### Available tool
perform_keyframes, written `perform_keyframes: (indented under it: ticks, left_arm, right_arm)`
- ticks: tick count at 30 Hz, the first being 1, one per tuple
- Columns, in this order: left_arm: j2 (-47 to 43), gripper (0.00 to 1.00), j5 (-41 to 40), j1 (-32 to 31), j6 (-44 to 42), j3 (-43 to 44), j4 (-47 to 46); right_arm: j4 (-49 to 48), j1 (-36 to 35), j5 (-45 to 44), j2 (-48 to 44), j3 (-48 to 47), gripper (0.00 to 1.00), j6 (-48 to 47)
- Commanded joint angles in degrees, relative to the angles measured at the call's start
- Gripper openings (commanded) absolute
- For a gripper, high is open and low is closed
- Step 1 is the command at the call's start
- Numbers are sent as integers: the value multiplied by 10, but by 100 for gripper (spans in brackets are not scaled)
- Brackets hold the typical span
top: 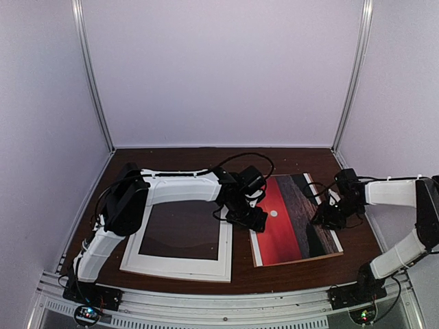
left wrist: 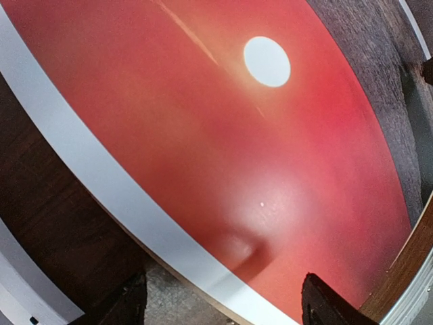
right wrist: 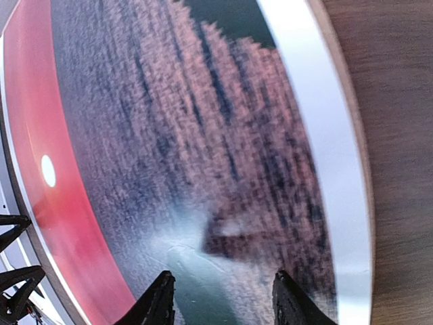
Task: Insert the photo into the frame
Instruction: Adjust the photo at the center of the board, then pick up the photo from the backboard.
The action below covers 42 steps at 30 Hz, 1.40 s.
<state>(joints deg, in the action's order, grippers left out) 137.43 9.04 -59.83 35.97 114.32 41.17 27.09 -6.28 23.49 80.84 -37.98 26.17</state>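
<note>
Photo (top: pixel 281 226): beside frame (top: pixel 178 267), not in yet
Left gripper (top: pixel 252 219): jaws apart at its edge
Right gripper (top: pixel 326 219): apart, empty
Next: probably grab an edge, lift

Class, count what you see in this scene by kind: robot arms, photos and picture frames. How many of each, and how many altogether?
Robot arms: 2 (left arm, right arm)
Photos: 1 (the photo)
Picture frames: 1 (the frame)
Total: 4
</note>
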Motion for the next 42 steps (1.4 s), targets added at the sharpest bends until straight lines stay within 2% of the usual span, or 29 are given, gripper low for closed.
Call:
perform_keyframes:
  ticks: [1,8,10,15,20,30,42]
  left_arm:
    - [23,79,9,1,15,-12,-8]
    - [8,82,-12,4,16,-29,-10]
    - [-1,83,-25,6,14,-38,-12]
    - [-8,84,-33,7,2,-41,-15]
    - [-5,81,-8,7,-1,-47,-28]
    - [1,74,36,7,9,-63,-61]
    - [4,66,65,7,27,-81,-90]
  right_arm:
    - [6,-29,-5,16,16,49,24]
    - [7,-63,-15,19,3,47,34]
    - [33,-62,-48,4,-13,51,21]
    - [113,-52,-151,-7,-69,70,-20]
    - [133,-8,-177,11,-82,76,-45]
    - [106,12,-129,48,-55,72,-43]
    - [73,8,-48,0,1,54,-9]
